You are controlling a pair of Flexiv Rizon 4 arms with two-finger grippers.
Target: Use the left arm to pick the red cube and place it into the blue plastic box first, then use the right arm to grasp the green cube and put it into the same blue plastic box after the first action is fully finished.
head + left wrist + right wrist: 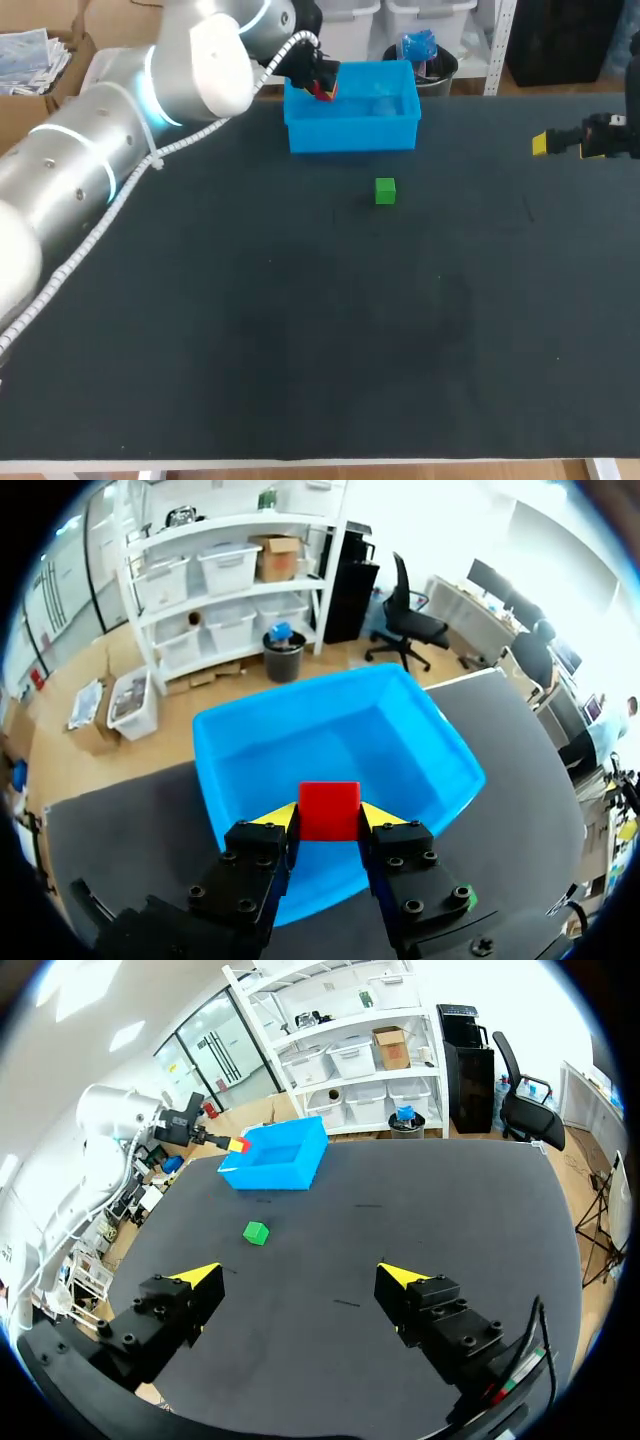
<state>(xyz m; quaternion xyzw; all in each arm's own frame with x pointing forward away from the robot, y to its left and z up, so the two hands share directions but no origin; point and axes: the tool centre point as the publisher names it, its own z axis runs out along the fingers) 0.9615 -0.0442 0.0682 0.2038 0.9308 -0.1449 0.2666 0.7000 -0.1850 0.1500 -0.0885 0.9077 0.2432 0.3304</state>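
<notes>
Red cube (329, 802) is squeezed tight in the left pincer (329, 817) over the blue box (440, 745). The right pincer (300, 1276) is spread wide, empty.

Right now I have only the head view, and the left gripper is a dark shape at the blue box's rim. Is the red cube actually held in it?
Observer: Yes. In the left wrist view, the left gripper has one yellow tip against each side of the red cube.
Operator: Is the cube over the box's opening?
Observer: It appears so. It hangs over the inside of the blue plastic box, close to the wall nearest the gripper.
Operator: I see only one yellow tip on the right arm. Is it open?
Observer: Yes. The right gripper has its fingers wide apart with nothing between them. The green cube lies well ahead of it.
</notes>
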